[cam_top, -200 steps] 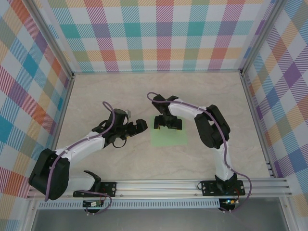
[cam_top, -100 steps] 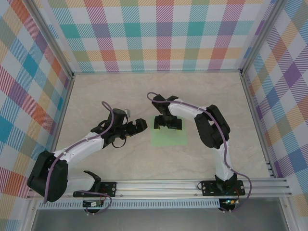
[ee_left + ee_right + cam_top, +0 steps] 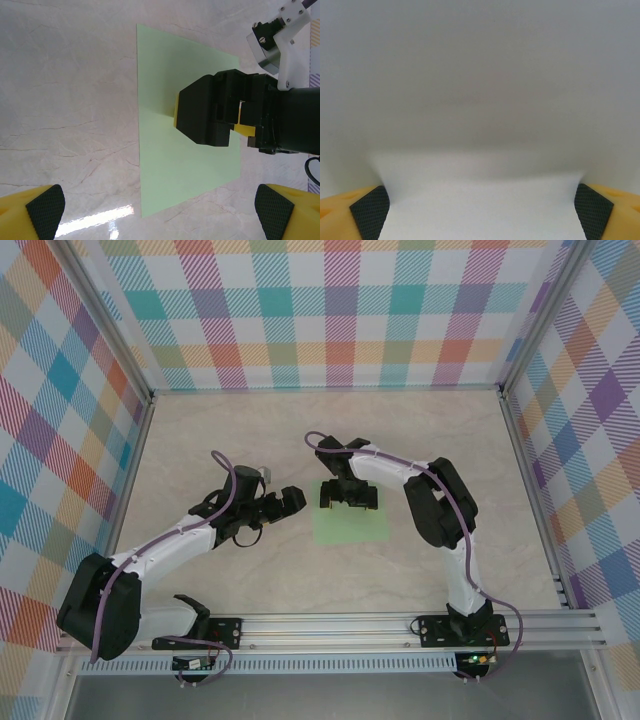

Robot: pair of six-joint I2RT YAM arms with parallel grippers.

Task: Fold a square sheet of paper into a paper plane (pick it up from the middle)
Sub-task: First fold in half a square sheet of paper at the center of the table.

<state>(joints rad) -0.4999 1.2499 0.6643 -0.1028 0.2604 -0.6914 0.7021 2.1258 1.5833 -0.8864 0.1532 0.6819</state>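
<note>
The square sheet of paper [image 3: 350,525] lies flat and pale green on the marble tabletop, mid-table. My right gripper [image 3: 349,500] points straight down over the sheet's far half, jaws open, fingertips on or just above the paper. In the left wrist view its black body [image 3: 215,115] stands on the sheet [image 3: 170,165]. The right wrist view has blurred pale paper [image 3: 480,125] close between the open fingertips [image 3: 367,210]. My left gripper [image 3: 291,500] hovers open just left of the sheet, holding nothing. The paper plane is out of view.
Plaid-patterned walls enclose the table [image 3: 200,440] on three sides, with metal posts at the corners. An aluminium rail [image 3: 340,625] carrying both arm bases runs along the near edge. Bare marble [image 3: 65,100] surrounds the sheet.
</note>
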